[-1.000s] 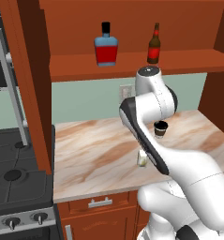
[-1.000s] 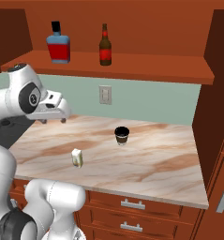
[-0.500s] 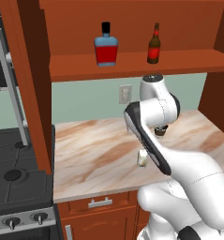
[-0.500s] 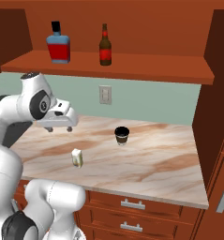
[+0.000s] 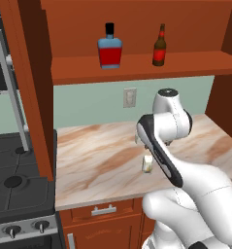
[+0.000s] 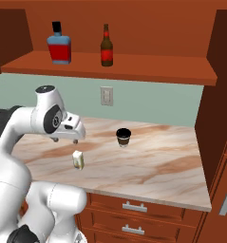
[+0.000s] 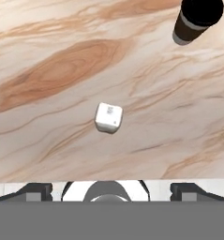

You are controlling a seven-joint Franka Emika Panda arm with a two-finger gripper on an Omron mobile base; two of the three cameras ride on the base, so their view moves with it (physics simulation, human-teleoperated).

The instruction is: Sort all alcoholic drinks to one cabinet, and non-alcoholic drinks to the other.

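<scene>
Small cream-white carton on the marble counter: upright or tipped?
Upright. The small cream-white carton stands taller than wide on the marble counter; the hand view looks down on its top face.

Counter (image 6: pixel 153 156) smooth veined marble; cabinet shelf (image 6: pixel 134 66) matt red-brown wood.

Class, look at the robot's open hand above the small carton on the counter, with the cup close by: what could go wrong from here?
1. The carton is small and lies turned askew under the open hand, so the fingers may close on its corners and let it slip or tip.
2. The lidded cup stands close by on the counter; a wide swing of the arm might knock it over.
</scene>
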